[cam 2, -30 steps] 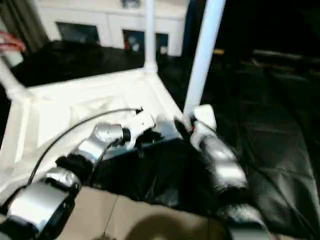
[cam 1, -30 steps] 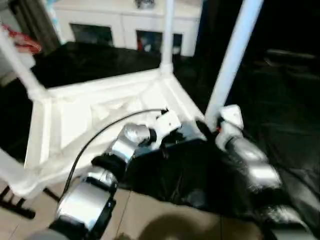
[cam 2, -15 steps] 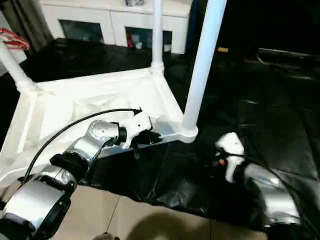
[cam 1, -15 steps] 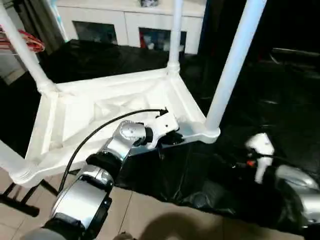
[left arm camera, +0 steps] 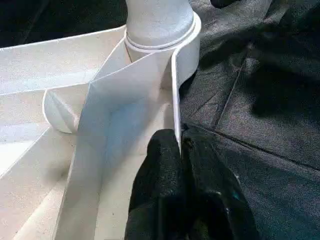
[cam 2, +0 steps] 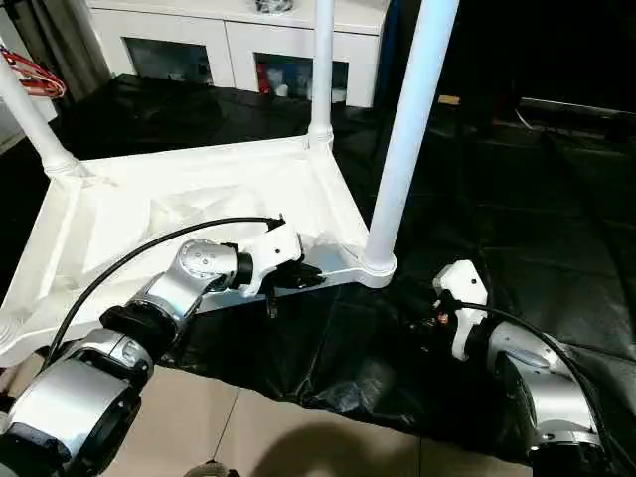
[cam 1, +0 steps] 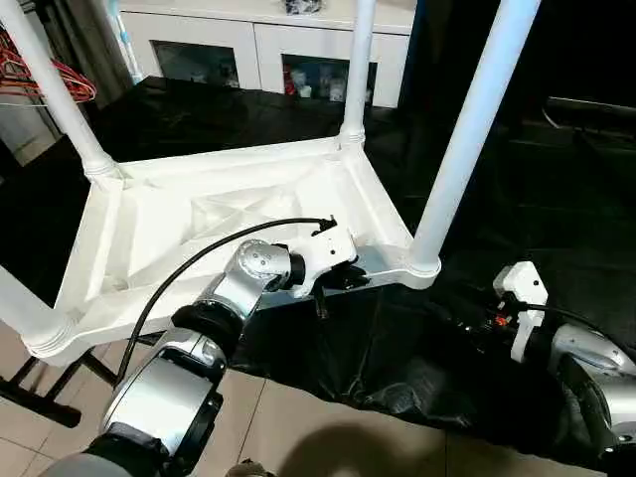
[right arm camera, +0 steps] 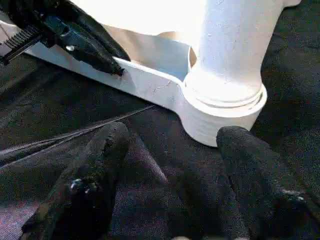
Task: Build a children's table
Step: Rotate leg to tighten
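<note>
The children's table lies upside down on a black sheet, its ribbed white top [cam 1: 199, 214] facing up. Legs stand in its corner sockets: one at the near right [cam 1: 467, 129], one at the back [cam 1: 355, 70], one at the far left [cam 1: 60, 99]; a fourth cut off at the near left [cam 1: 15, 308]. My left gripper [cam 1: 343, 278] is shut on the top's near rim [left arm camera: 176, 100], just left of the near-right socket [left arm camera: 187, 50]. My right gripper [right arm camera: 175, 134] is open and empty, low over the sheet, facing that socket [right arm camera: 225, 110] with a small gap.
A white cabinet with glass doors [cam 1: 268, 50] stands behind. The black sheet [cam 1: 556, 199] spreads to the right and back. Red hangers [cam 1: 60, 84] hang at far left. Tiled floor [cam 1: 298, 427] and a black stand foot [cam 1: 40, 402] lie near me.
My right gripper has come off the base of the near-right leg and drawn back towards me and to the right. The leg stays upright in its socket. The left gripper kept its hold.
</note>
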Motion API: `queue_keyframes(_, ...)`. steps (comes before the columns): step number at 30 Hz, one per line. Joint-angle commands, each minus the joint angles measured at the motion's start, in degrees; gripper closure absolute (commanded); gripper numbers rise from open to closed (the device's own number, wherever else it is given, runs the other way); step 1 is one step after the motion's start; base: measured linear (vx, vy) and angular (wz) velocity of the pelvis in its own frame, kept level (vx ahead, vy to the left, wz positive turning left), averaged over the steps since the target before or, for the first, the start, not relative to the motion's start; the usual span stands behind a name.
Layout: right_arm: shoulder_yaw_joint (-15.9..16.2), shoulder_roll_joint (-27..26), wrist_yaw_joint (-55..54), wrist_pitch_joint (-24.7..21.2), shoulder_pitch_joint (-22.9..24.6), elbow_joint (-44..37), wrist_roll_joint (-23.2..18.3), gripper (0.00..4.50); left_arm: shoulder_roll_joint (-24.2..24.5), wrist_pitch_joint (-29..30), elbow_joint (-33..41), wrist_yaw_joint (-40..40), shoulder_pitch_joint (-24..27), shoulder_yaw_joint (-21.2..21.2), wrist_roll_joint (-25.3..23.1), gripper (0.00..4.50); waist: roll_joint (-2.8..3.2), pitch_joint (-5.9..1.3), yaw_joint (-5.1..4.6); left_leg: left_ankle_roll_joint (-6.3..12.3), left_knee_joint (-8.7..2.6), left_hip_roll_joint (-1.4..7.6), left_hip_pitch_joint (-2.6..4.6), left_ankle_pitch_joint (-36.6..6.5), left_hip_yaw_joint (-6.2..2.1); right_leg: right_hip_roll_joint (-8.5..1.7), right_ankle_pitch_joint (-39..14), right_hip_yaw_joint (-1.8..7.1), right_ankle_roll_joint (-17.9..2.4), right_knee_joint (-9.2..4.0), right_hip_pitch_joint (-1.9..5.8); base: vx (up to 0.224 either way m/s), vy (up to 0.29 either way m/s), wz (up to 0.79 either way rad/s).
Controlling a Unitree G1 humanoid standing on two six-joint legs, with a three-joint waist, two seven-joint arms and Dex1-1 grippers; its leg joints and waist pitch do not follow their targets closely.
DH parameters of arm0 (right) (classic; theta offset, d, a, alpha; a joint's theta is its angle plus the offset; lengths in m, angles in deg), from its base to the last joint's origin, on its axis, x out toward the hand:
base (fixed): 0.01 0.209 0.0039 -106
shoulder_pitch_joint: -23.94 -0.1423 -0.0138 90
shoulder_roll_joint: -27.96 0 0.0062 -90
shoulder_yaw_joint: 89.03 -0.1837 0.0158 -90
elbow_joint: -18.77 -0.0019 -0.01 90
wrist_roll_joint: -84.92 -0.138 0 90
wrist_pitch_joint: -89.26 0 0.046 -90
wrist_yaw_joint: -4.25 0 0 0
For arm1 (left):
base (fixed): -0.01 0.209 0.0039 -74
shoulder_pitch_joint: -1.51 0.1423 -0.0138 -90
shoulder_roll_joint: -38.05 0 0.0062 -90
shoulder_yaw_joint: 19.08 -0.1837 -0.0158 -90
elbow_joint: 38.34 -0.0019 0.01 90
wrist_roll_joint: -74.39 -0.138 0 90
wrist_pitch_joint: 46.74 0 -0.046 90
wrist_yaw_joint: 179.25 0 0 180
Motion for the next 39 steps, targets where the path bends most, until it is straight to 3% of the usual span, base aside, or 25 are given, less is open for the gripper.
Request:
queue_keyframes(1,-0.2,0.2,0.3,-0.5,0.0,-0.8,-0.8,1.33,0.0,-1.4,0.9,0.4,-2.0,-0.1,0.3,4.5,-0.85,-3.9,0.0,5.8,-2.82,-0.14,-0.25,-8.6,0.45,-2.21,-6.5,1.59,-12.8,-3.5,3.81,0.0,0.0,0.0)
queue_keyframes(14,-0.6,1.0,0.9,-1.8,1.0,-2.5,-1.8,1.33,0.1,-2.2,0.4,1.0,-2.1,-0.1,0.4,4.5,-0.69,-3.99,0.06,6.11,-2.69,-0.15,-0.26,-8.0,0.44,-2.2,-5.8,1.55,-13.2,-3.37,3.88,0.0,0.0,0.0)
queue_keyframes(15,3.2,-5.7,-1.7,-5.3,-2.6,-4.7,-3.4,1.33,4.1,6.1,14.2,3.2,4.0,3.6,5.3,4.5,-5.61,-3.9,0.01,7.17,-2.71,-0.05,-0.51,-7.4,0.81,-2.15,-5.3,1.44,-12.9,-3.14,4.27,0.0,0.0,0.0)
queue_keyframes(16,4.6,-8.1,-2.7,-6.5,-4.1,-5.2,-3.6,1.33,5.5,8.9,19.0,4.1,6.1,4.8,7.0,4.5,-3.29,-3.78,0.23,6.8,-3.21,-0.15,-1.65,-4.2,0.05,-2.71,-4.4,1.29,-12.9,-1.96,4.71,0.0,0.0,0.0)
queue_keyframes(17,4.9,-8.6,-2.9,-6.7,-4.4,-5.2,-3.6,1.33,5.7,9.5,19.9,4.2,6.5,5.1,7.3,4.5,-2.8,-4.02,-0.25,6.29,-3.25,0.05,-1.66,-3.9,-0.14,-2.93,-5.0,1.31,-12.4,-1.82,4.45,-0.006,-0.054,-0.16)
queue_keyframes(18,5.4,-9.2,-3.1,-6.9,-4.9,-5.2,-3.6,1.33,6.2,10.4,21.3,4.5,7.1,5.4,7.7,4.5,-2.09,-3.92,-0.9,5.45,-3.03,0.0,-1.12,-5.4,0.0,-2.59,-6.3,1.44,-12.1,-2.37,3.45,-0.006,-0.054,-0.16)
queue_keyframes(19,5.5,-9.2,-3.1,-6.8,-4.9,-5.2,-3.5,1.33,6.2,10.5,21.3,4.5,7.0,5.3,7.7,4.5,-2.28,-3.97,-1.07,4.94,-2.78,0.16,-0.31,-6.8,0.31,-2.32,-5.9,1.7,-12.9,-2.67,2.89,0.0,0.0,0.0)
queue_keyframes(20,5.6,-9.0,-2.9,-6.7,-4.7,-5.2,-3.4,1.33,6.0,10.7,20.8,4.8,6.7,5.1,7.6,4.5,-2.19,-4.02,-0.94,4.91,-2.59,0.07,-0.19,-6.5,0.45,-2.24,-4.3,1.85,-13.5,-2.46,2.94,0.0,0.0,0.0)
queue_keyframes(22,5.6,-8.8,-2.7,-6.6,-4.5,-5.4,-3.3,1.33,5.9,11.4,20.3,5.7,6.4,4.7,7.5,4.5,-2.26,-3.98,-0.1,5.26,-2.52,-0.01,-0.46,-4.7,0.61,-2.04,-0.2,1.93,-14.3,-1.86,3.07,0.0,0.0,0.0)
queue_keyframes(26,5.3,-8.9,-3.1,-7.8,-4.1,-6.6,-3.4,1.33,6.2,13.6,23.5,5.7,7.5,4.0,7.9,4.5,-1.91,-4.0,-0.07,4.35,-2.47,0.01,-0.46,-6.3,0.47,-2.08,0.3,1.95,-14.2,-1.67,3.07,0.0,0.0,0.0)
queue_keyframes(27,5.2,-9.1,-2.9,-8.3,-4.0,-7.1,-3.7,1.28,6.2,15.0,25.2,5.3,8.0,4.4,8.5,4.06,-2.0,-4.03,-0.07,4.36,-2.41,0.08,-0.47,-6.2,0.45,-2.14,1.1,1.96,-14.5,-1.59,3.1,0.0,0.0,0.0)
queue_keyframes(30,5.3,-8.8,-2.8,-9.4,-3.9,-7.7,-4.9,0.96,6.1,17.0,27.4,4.9,8.0,5.3,9.9,3.95,-1.94,-4.03,-0.05,4.49,-2.26,-0.01,-0.54,-6.1,0.5,-2.22,1.6,1.99,-14.9,-1.46,3.2,0.0,0.0,0.0)
queue_keyframes(32,5.4,-8.6,-2.4,-10.0,-3.9,-8.0,-5.6,0.76,6.3,16.0,27.2,5.3,7.7,5.3,9.8,3.59,-2.07,-3.86,0.0,4.2,-2.34,-0.04,-0.55,-7.5,0.56,-2.26,-0.6,2.0,-14.7,-1.79,3.19,0.0,0.0,0.0)
queue_keyframes(36,5.4,-8.4,-2.8,-9.7,-3.8,-8.1,-5.5,0.43,6.6,14.1,26.6,5.6,7.4,4.8,9.3,3.3,-2.01,-3.11,-0.08,2.27,-3.1,-0.04,-0.17,-12.7,0.51,-2.4,-14.0,1.91,-10.4,-3.33,2.91,0.0,0.0,0.0)
queue_keyframes(37,5.4,-8.5,-2.7,-9.9,-3.8,-8.3,-5.6,0.43,6.8,13.9,26.8,5.6,7.5,4.7,9.3,3.3,-2.09,-3.21,-0.13,1.65,-3.18,-0.02,-0.17,-13.1,0.38,-2.52,-15.9,1.97,-9.4,-3.46,3.05,0.0,0.0,0.0)
queue_keyframes(38,5.5,-8.7,-2.9,-10.4,-3.8,-8.9,-5.7,0.28,7.3,14.6,28.6,4.9,8.1,4.9,9.3,3.15,-1.7,-3.31,-0.12,1.41,-3.19,0.02,-0.06,-13.1,0.34,-2.51,-16.0,2.01,-9.2,-3.45,2.96,0.0,0.0,0.0)
queue_keyframes(39,5.5,-8.7,-2.9,-10.4,-3.8,-8.9,-5.7,0.28,7.3,14.6,28.6,4.9,8.1,4.9,9.3,3.15,-1.91,-3.43,-0.28,1.27,-3.2,0.11,-0.15,-12.6,0.25,-2.4,-14.6,2.01,-9.2,-3.3,2.98,0.0,0.0,0.0)
